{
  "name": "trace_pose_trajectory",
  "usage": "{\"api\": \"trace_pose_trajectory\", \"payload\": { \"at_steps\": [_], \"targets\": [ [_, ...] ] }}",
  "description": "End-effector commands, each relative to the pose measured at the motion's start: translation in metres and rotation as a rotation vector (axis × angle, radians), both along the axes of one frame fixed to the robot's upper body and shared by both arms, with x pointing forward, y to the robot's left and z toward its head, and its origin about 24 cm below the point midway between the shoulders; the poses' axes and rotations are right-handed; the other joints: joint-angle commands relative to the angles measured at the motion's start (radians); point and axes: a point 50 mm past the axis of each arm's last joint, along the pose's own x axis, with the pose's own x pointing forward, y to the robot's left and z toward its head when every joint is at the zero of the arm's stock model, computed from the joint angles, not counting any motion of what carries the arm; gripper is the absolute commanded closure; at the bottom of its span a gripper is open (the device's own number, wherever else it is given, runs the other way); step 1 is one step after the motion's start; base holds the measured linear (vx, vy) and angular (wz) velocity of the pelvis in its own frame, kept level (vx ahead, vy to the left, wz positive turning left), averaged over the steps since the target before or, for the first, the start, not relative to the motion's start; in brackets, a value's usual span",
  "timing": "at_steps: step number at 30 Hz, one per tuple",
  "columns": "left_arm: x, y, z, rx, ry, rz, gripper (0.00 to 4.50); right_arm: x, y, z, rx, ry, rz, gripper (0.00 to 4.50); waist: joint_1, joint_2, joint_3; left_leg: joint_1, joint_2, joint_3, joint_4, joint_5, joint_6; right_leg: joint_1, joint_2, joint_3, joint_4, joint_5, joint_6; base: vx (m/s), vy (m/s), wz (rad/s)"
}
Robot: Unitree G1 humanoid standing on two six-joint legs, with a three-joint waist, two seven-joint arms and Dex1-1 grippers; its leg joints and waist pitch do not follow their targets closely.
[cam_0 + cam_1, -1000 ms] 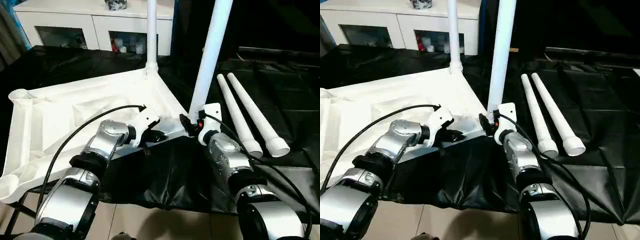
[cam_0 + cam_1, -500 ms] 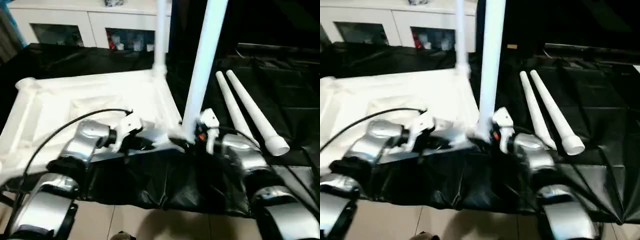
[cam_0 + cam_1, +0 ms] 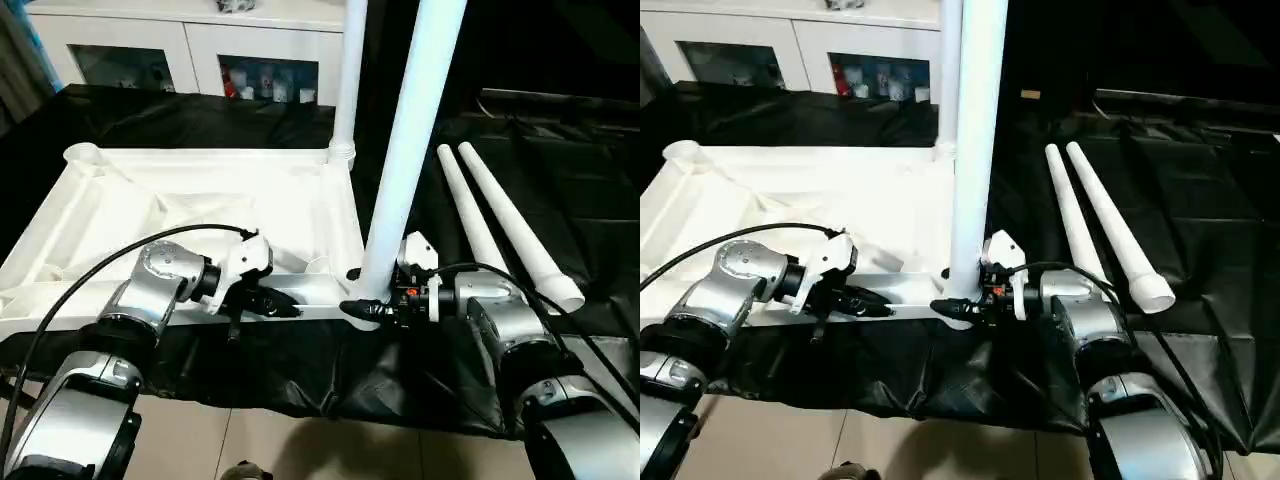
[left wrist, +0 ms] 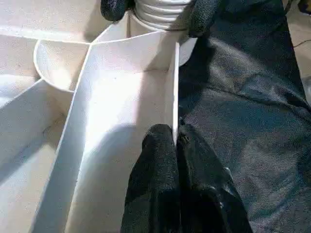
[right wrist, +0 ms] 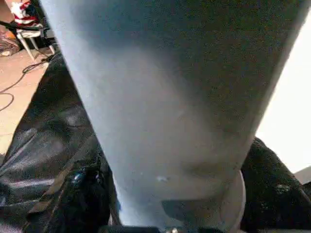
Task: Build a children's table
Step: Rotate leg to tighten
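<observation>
left wrist view has the left gripper (image 4: 176, 141) pressed together on the thin near rim of the upturned tabletop (image 3: 180, 195). the right gripper (image 3: 368, 308) straddles the base of a leg (image 3: 405, 150) standing in the near right corner socket; whether it's clamped, i cannot tell. two spare legs (image 3: 500, 220) lie on the black sheet. light, stiff, smooth plastic, likely best held low at the base.

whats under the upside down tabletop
A black sheet lies under the tabletop, hanging past its near edge and spreading right under the two loose legs. Whatever bears the sheet is covered; pale floor shows below.
</observation>
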Motion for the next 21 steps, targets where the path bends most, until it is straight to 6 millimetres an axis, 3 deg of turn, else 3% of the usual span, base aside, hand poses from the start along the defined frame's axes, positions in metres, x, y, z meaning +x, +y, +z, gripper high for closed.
{"api": "trace_pose_trajectory", "payload": {
  "at_steps": [1, 2, 3, 4, 6, 8, 10, 11, 14, 16, 18, 21],
  "targets": [
    [0.005, -0.016, 0.000, -0.025, -0.023, 0.035, 4.50, -0.005, 0.020, -0.009, 0.038, 0.041, -0.018, 1.73, 0.003, -0.006, -0.064, 0.017, 0.066, -0.025, -0.063, -0.145, 0.072, 0.048, -0.088, 0.051, -0.059, -0.084, -0.269, 0.000, 0.000, 0.00],
    [0.006, -0.017, 0.000, -0.022, -0.028, 0.047, 4.50, -0.004, 0.021, -0.009, 0.037, 0.040, -0.042, 1.74, 0.003, -0.006, -0.064, 0.017, 0.066, -0.025, -0.063, -0.145, 0.072, 0.048, -0.088, 0.051, -0.059, -0.084, -0.269, 0.000, 0.000, 0.00],
    [0.014, -0.020, -0.001, 0.001, -0.048, 0.128, 4.50, 0.003, 0.026, -0.013, 0.032, 0.029, -0.202, 1.75, -0.001, -0.004, -0.059, 0.020, 0.064, -0.025, -0.067, -0.173, 0.047, 0.043, -0.087, 0.053, -0.067, -0.142, -0.255, 0.000, 0.000, 0.00],
    [0.015, -0.021, -0.001, 0.007, -0.048, 0.147, 4.50, 0.005, 0.027, -0.014, 0.031, 0.025, -0.239, 1.75, -0.004, -0.004, -0.056, 0.024, 0.063, -0.029, -0.072, -0.216, 0.021, 0.042, -0.091, 0.054, -0.076, -0.220, -0.240, 0.000, 0.000, 0.00],
    [0.022, -0.029, -0.001, 0.019, -0.074, 0.228, 4.50, 0.012, 0.033, -0.017, 0.022, 0.022, -0.402, 1.76, -0.007, -0.009, -0.054, 0.024, 0.062, -0.031, -0.074, -0.243, -0.001, 0.041, -0.096, 0.058, -0.083, -0.296, -0.213, 0.000, 0.000, 0.00],
    [0.027, -0.039, -0.001, 0.012, -0.083, 0.286, 4.50, 0.017, 0.039, -0.019, 0.018, 0.030, -0.539, 1.76, -0.013, -0.007, -0.053, 0.033, 0.060, -0.036, -0.077, -0.279, -0.023, 0.035, -0.096, 0.058, -0.091, -0.363, -0.196, 0.000, 0.000, 0.00],
    [0.030, -0.059, -0.001, 0.002, -0.105, 0.321, 4.50, 0.023, 0.045, -0.022, 0.005, 0.054, -0.732, 1.76, -0.017, -0.007, -0.055, 0.030, 0.061, -0.036, -0.079, -0.261, -0.028, 0.035, -0.095, 0.059, -0.090, -0.335, -0.189, 0.000, 0.000, 0.00],
    [0.030, -0.059, -0.001, 0.002, -0.105, 0.321, 4.50, 0.023, 0.045, -0.022, 0.005, 0.054, -0.732, 1.76, -0.018, -0.007, -0.055, 0.030, 0.061, -0.035, -0.078, -0.262, -0.027, 0.034, -0.093, 0.059, -0.090, -0.325, -0.189, 0.000, 0.000, 0.00],
    [0.031, -0.083, -0.001, -0.029, -0.121, 0.369, 4.50, 0.026, 0.062, -0.020, 0.005, 0.034, -0.834, 1.76, -0.017, -0.004, -0.059, 0.029, 0.060, -0.031, -0.077, -0.237, -0.019, 0.036, -0.089, 0.060, -0.084, -0.242, -0.197, 0.000, 0.000, 0.00],
    [0.030, -0.092, -0.003, -0.034, -0.133, 0.359, 4.50, 0.026, 0.069, -0.017, 0.033, 0.020, -0.841, 1.76, -0.012, -0.003, -0.064, 0.024, 0.056, -0.029, -0.072, -0.193, 0.006, 0.044, -0.088, 0.058, -0.075, -0.138, -0.211, 0.000, 0.000, 0.00],
    [0.029, -0.094, -0.003, -0.039, -0.140, 0.351, 4.50, 0.028, 0.068, -0.012, 0.058, -0.012, -0.857, 1.20, -0.010, -0.005, -0.065, 0.023, 0.055, -0.027, -0.070, -0.174, 0.022, 0.046, -0.088, 0.057, -0.073, -0.097, -0.216, 0.000, 0.000, 0.00],
    [0.028, -0.092, -0.001, -0.050, -0.149, 0.321, 4.50, 0.031, 0.063, -0.006, 0.091, -0.034, -0.840, 0.99, -0.009, -0.004, -0.063, 0.020, 0.054, -0.029, -0.071, -0.190, 0.034, 0.049, -0.090, 0.056, -0.077, -0.123, -0.213, 0.000, 0.000, 0.00]
  ]
}}
